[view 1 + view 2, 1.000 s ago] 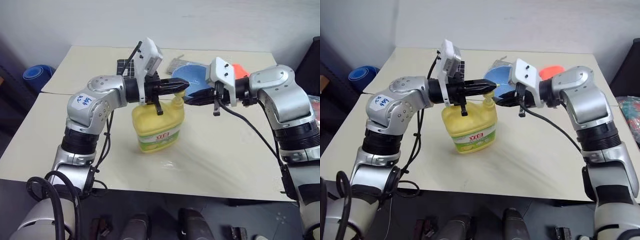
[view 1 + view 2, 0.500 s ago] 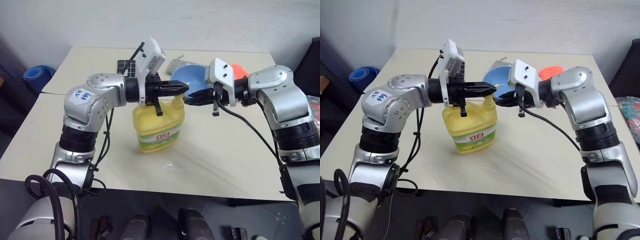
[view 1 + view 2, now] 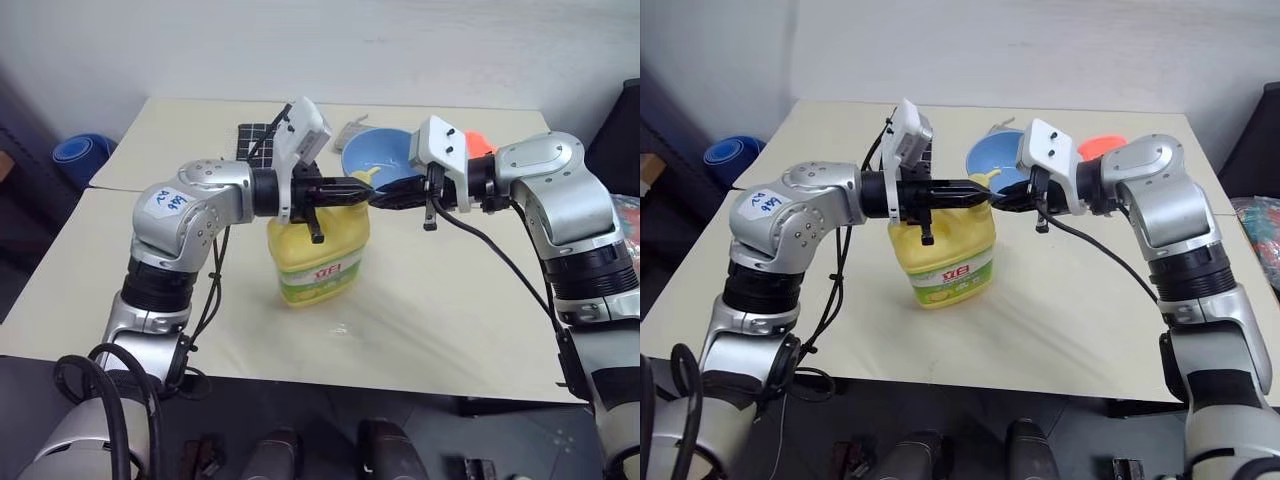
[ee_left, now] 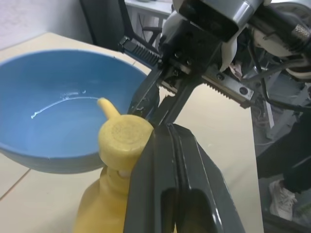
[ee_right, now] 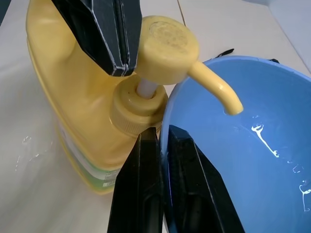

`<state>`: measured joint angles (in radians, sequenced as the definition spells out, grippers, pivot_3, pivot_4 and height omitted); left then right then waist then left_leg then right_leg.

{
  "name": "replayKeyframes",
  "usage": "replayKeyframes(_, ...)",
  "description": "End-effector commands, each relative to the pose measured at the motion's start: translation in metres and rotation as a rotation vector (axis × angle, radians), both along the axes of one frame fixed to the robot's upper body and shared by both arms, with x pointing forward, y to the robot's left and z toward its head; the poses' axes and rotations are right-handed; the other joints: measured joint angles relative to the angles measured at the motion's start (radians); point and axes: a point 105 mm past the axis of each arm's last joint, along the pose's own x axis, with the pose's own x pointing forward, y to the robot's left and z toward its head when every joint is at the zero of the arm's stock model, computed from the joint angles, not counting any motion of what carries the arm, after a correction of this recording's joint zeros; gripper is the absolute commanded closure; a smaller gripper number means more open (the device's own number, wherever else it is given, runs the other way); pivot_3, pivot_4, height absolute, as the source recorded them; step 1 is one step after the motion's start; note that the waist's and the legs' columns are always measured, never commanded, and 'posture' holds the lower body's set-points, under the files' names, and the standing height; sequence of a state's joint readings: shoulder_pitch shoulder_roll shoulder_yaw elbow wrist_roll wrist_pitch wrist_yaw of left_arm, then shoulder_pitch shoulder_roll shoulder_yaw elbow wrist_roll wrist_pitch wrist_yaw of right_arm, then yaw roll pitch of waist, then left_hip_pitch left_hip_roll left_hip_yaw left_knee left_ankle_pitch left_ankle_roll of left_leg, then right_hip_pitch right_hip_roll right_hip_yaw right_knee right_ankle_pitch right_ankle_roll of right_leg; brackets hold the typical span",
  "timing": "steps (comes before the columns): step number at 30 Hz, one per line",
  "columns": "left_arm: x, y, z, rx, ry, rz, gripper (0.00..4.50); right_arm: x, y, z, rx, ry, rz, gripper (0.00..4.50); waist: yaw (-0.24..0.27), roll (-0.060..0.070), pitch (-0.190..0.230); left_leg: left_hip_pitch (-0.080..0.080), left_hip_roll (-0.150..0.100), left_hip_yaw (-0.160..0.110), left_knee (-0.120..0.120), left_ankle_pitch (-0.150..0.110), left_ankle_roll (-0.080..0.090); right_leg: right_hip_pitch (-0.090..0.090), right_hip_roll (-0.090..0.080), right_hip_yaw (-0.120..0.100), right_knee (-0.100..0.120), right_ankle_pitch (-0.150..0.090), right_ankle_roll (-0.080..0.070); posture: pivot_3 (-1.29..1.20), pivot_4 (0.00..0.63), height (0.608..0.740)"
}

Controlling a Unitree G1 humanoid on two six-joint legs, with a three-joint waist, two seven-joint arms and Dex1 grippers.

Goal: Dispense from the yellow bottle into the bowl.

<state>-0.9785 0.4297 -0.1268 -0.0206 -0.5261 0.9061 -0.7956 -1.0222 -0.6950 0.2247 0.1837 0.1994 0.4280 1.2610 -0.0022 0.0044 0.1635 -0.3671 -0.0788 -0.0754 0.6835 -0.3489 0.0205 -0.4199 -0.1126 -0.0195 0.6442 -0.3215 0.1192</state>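
I have the yellow bottle (image 3: 318, 248) standing upright on the cream table (image 3: 450, 310), label toward me, near the middle of the tabletop. The bowl (image 3: 378, 158) is not resting on the table: my right gripper (image 5: 163, 141) has its two black fingers pinched on the bowl's near rim, one finger inside the wall and one outside, and holds the bowl tilted right against the bottle's neck. In the right wrist view the blue rim touches the yellow collar under the pump, and the pump's spout (image 5: 218, 90) reaches out over the bowl's interior, its tip pointing down into it. A few thin wet streaks glint on the inner wall of the bowl (image 5: 262, 133).

My left gripper (image 3: 350, 190) comes in from the left, roughly level, with its fingers pressed flat together and nothing between them. In the left wrist view the closed fingers (image 4: 170, 170) lie on the round pump head (image 4: 125, 141), overlapping its edge on the side away from the spout. The two gripper tips nearly meet above the bottle's top.

On the table I see a dark gridded mat (image 3: 252, 135) left of the bowl and something orange (image 3: 478, 142) right of it, partly hidden by my right wrist.
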Motion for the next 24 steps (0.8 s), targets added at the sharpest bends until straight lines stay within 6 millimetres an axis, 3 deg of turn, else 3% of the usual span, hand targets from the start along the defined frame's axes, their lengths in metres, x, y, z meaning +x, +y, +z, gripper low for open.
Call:
replayKeyframes(1, 0.008, 0.004, -0.042, 0.061, 0.176, 0.054, 4.48, -0.007, 0.004, 0.015, 0.029, -0.061, 0.039, 4.50, 0.000, 0.000, 0.000, 0.000, 0.000, 0.000, 0.000, 0.000, 0.000, 0.000, 0.000, 0.000, 0.000, 0.000, 0.000, 0.00, 0.150, 0.740)
replayKeyframes(8, -0.005, 0.002, 0.002, -0.038, 0.103, -0.025, 4.48, -0.008, 0.004, 0.014, 0.029, -0.060, 0.034, 4.50, -0.002, 0.000, 0.000, 0.000, 0.000, 0.000, 0.000, 0.000, 0.000, 0.000, 0.000, 0.000, 0.000, 0.000, 0.000, 0.00, 0.150, 0.740)
replayKeyframes(15, -0.002, -0.003, 0.054, -0.183, 0.003, -0.016, 4.48, -0.007, 0.004, 0.015, 0.038, -0.065, 0.026, 4.50, -0.001, -0.003, 0.002, -0.007, 0.000, 0.000, 0.000, 0.000, 0.000, -0.008, 0.000, -0.001, 0.001, 0.000, 0.000, 0.00, 0.150, 0.740)
replayKeyframes(21, -0.013, -0.005, 0.070, -0.241, 0.016, -0.090, 4.48, -0.005, 0.005, 0.016, 0.041, -0.068, 0.020, 4.50, -0.005, -0.003, 0.002, -0.008, -0.001, 0.001, 0.000, 0.000, 0.000, -0.011, 0.001, -0.002, 0.001, 0.000, 0.000, 0.00, 0.150, 0.740)
replayKeyframes(24, -0.003, 0.000, 0.061, -0.169, -0.010, -0.010, 4.48, -0.005, 0.004, 0.017, 0.044, -0.070, 0.015, 4.50, -0.006, -0.003, 0.002, -0.008, -0.001, 0.001, 0.000, 0.000, 0.000, -0.012, 0.001, -0.002, 0.002, 0.000, 0.000, 0.00, 0.150, 0.740)
